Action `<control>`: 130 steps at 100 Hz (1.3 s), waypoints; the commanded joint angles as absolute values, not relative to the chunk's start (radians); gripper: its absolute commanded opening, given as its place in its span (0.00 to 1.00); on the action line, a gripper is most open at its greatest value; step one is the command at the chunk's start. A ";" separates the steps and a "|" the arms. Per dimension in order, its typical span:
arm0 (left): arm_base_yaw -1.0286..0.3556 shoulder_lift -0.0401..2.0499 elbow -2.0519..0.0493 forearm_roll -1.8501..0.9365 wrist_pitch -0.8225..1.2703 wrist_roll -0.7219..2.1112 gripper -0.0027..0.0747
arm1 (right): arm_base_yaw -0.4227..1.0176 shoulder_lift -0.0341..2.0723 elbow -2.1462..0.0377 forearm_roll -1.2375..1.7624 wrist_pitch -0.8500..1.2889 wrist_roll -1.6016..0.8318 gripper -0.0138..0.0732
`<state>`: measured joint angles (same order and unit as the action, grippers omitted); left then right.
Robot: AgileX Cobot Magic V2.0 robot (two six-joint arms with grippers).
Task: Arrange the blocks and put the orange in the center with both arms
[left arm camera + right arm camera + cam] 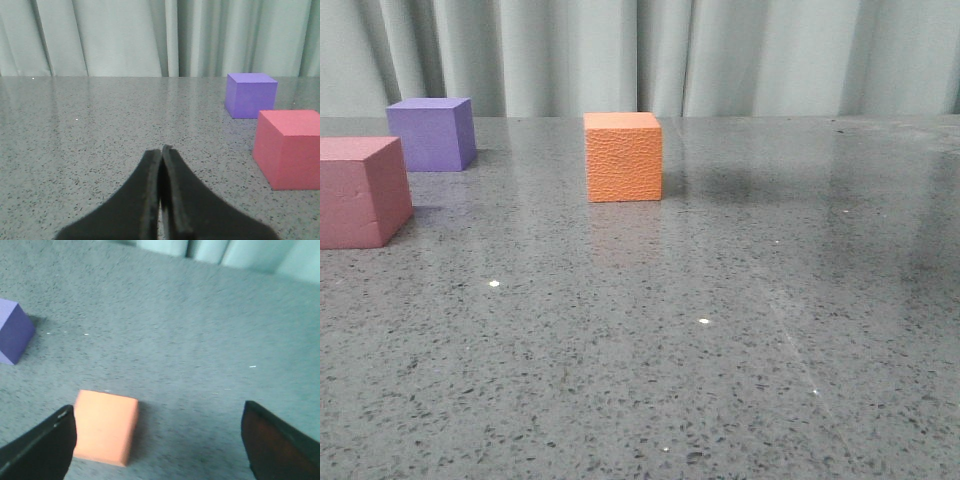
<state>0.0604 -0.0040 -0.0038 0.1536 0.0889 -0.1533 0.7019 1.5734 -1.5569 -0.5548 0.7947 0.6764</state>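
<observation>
Grey speckled worktop (740,330), curtain (620,50) behind. Pink-red cube (290,149): ahead of the left claw (161,150), off to one side; purple cube (250,94) beyond it. Orange cube (105,427): below the right claw (157,432), beside one finger, untouched. Left claw closed, empty; right claw spread wide.

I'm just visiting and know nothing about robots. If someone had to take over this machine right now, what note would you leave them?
Left gripper: jaws shut, holding nothing, low over bare table.
Right gripper: jaws wide open, empty, above the orange cube.
Purple cube sits far left at the back; pink-red cube in front of it at the left edge.
Done: orange stands about mid-table.
Left: purple and pink-red are both on one side; nothing flanks orange on the right.
</observation>
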 commanded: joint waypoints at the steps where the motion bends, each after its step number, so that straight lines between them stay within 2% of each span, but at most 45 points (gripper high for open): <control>1: 0.062 -0.037 0.050 0.146 0.011 -0.157 0.01 | 0.683 1.433 -1.506 -0.640 0.762 0.655 0.91; 24: 0.062 -0.037 0.050 0.146 0.011 -0.157 0.01 | 0.539 1.151 -1.232 -0.653 0.729 0.657 0.90; 34: 0.062 -0.037 0.050 0.146 0.011 -0.157 0.01 | 0.454 1.042 -1.124 -0.654 0.721 0.656 0.81; 41: 0.062 -0.037 0.050 0.146 0.011 -0.157 0.01 | 0.414 0.972 -1.053 -0.654 0.717 0.656 0.70; 60: 0.062 -0.037 0.050 0.146 0.011 -0.157 0.01 | 0.392 0.825 -0.904 -0.657 0.717 0.655 0.25; 69: 0.062 -0.037 0.050 0.146 0.011 -0.157 0.01 | 0.392 0.777 -0.866 -0.657 0.718 0.655 0.08; 130: 0.062 -0.037 0.050 0.146 0.011 -0.157 0.01 | 0.392 0.740 -0.853 -0.656 0.719 0.655 0.08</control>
